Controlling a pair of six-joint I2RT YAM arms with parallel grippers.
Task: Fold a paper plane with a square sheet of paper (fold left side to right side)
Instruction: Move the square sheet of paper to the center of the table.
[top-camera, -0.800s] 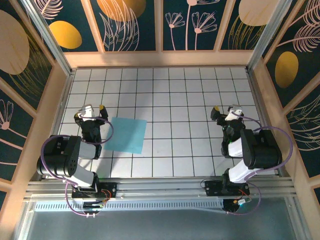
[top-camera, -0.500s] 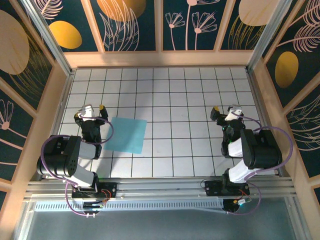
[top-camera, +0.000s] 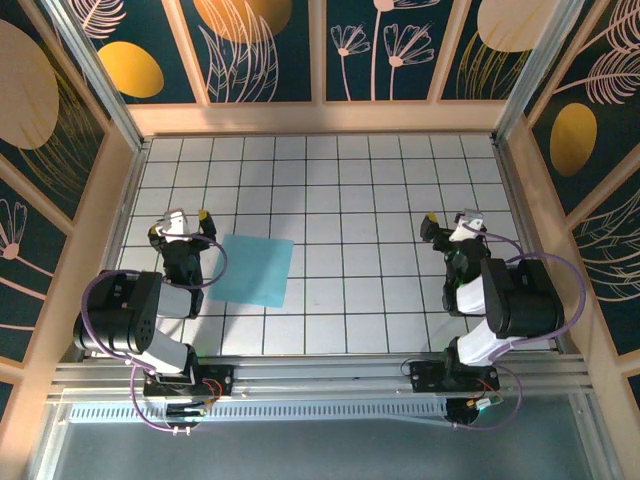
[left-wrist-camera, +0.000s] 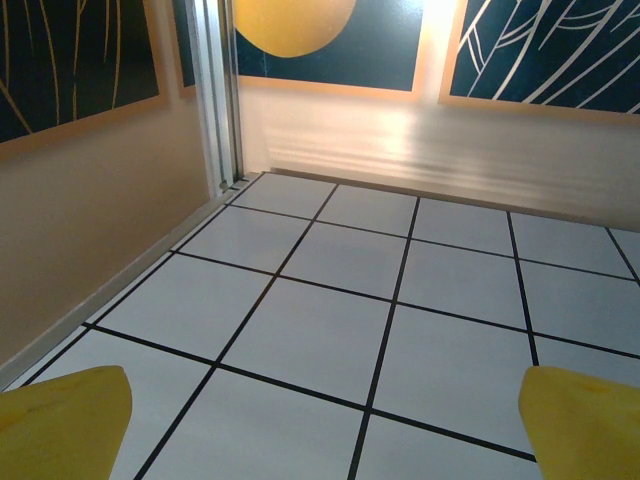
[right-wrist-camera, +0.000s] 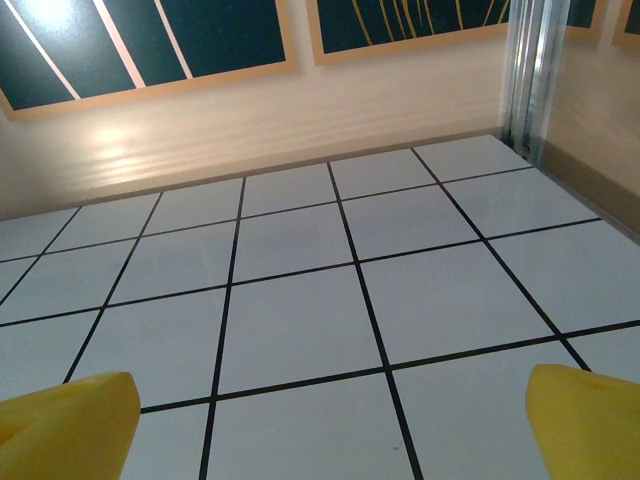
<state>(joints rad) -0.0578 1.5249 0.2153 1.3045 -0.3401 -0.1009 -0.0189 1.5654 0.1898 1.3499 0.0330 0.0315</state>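
Nothing has shifted since the earlier frames: both arms sit as they were and the sheet has not stirred. Starting nearest me, the left gripper (top-camera: 180, 222) has its jaws spread wide with nothing between them; its wrist camera has the two yellow fingertips (left-wrist-camera: 60, 420) far apart over bare tile. The right gripper (top-camera: 457, 220) is the same, wide and empty, fingertips (right-wrist-camera: 65, 425) apart at the frame's lower corners. The square sheet of paper (top-camera: 248, 270) lies flat and unfolded on the table (top-camera: 350, 200), just to the right of the left arm, its left edge running alongside that arm's forearm and its far-left corner just beside the left gripper. Being square it has no long axis, though its edges sit slightly skewed to the grid lines. From the left fingertips the sheet lies right and a little back toward me. The right gripper is well apart from it, across several tiles. My read: the left arm is far nearer, and the left edge is what needs lifting. Beyond the sheet, bare tile runs to the far wall.
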